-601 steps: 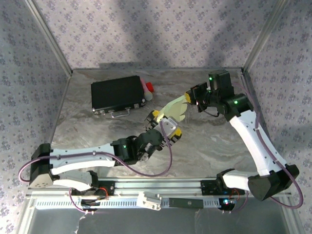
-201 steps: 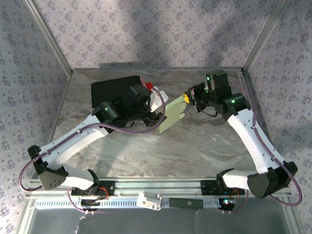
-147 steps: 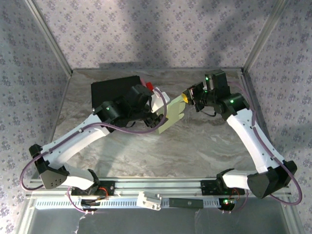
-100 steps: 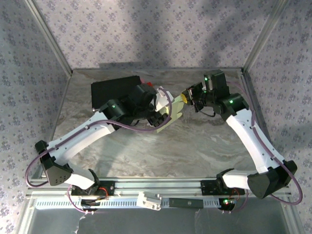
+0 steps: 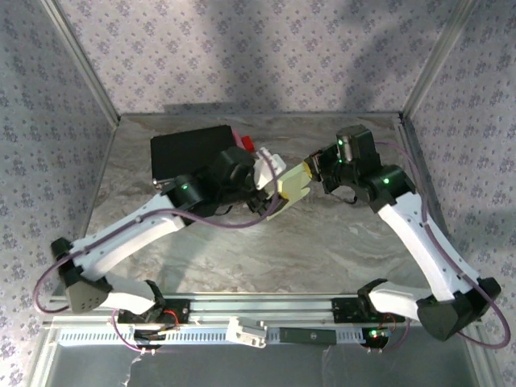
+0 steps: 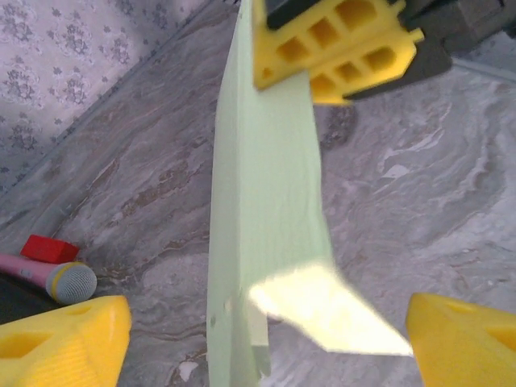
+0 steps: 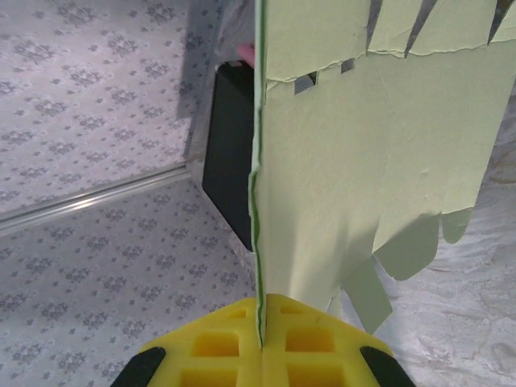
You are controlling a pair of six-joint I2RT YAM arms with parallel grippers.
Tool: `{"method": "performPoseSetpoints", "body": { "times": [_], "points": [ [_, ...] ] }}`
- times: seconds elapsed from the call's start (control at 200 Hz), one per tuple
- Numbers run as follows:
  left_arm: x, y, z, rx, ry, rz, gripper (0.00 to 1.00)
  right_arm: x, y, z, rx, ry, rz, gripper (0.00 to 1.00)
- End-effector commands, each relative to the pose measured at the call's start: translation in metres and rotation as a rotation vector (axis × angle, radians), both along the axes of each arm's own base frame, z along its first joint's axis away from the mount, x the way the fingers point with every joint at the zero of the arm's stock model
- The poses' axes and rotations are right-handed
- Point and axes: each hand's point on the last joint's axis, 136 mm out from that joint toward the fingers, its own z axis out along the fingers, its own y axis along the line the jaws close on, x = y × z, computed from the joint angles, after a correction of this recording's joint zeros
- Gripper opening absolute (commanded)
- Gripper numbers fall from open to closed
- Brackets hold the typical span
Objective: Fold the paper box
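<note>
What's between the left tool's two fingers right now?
The paper box, a pale green sheet, sits between the left tool's open fingers, seen in the left wrist view; the right tool pinches its far end.

On the grey marbled surface (image 5: 322, 250), far left, 1 flat black rectangular case (image 5: 189, 153), with 1 small red block (image 6: 48, 248) and 1 pink, grey-headed microphone (image 6: 60, 280) just beside it, between floral-patterned walls (image 5: 242, 48).

I read the paper box (image 7: 355, 177) as thin matt card, its cut edges slightly fibrous (no gloss anywhere). The right pincer (image 7: 260, 322) has dull, moulded yellow plastic pads. The table (image 6: 419, 185) looks smooth, marbled grey, with a faint sheen.
</note>
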Motion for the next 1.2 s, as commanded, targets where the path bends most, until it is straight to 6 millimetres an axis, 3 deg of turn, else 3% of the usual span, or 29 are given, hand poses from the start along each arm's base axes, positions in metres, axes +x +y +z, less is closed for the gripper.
{"method": "performPoseSetpoints", "body": {
  "times": [0.0,0.11,0.17,0.345,0.37,0.465,0.695,0.924,1.099,1.194],
  "points": [
    [-0.016,0.031,0.058,-0.228,-0.027,0.058,0.92,-0.011,-0.014,-0.011,-0.021,0.018,-0.073,0.00],
    [-0.020,0.070,0.064,-0.325,0.006,0.156,0.92,-0.009,-0.010,-0.029,-0.006,0.060,-0.102,0.00],
    [-0.021,0.089,0.057,-0.354,0.027,0.210,0.92,-0.003,-0.004,-0.038,0.003,0.078,-0.114,0.00],
    [-0.013,0.123,0.008,-0.307,0.112,0.340,0.88,0.032,0.022,-0.057,-0.003,0.056,-0.096,0.00],
    [-0.012,0.128,0.002,-0.296,0.118,0.359,0.88,0.033,0.024,-0.074,-0.015,0.074,-0.093,0.00],
    [-0.009,0.138,-0.024,-0.272,0.143,0.401,0.87,0.047,0.039,-0.091,0.011,0.024,-0.038,0.00],
    [0.001,0.144,-0.094,-0.229,0.227,0.456,0.84,0.059,0.049,-0.126,0.023,-0.016,0.039,0.00],
    [0.002,0.135,-0.155,-0.248,0.295,0.430,0.71,0.061,0.047,-0.147,0.034,-0.034,0.101,0.00],
    [0.005,0.129,-0.176,-0.275,0.321,0.434,0.60,0.060,0.051,-0.154,0.045,-0.065,0.155,0.00],
    [0.006,0.130,-0.182,-0.276,0.315,0.441,0.59,0.058,0.053,-0.162,0.054,-0.073,0.169,0.00]
  ]
}}
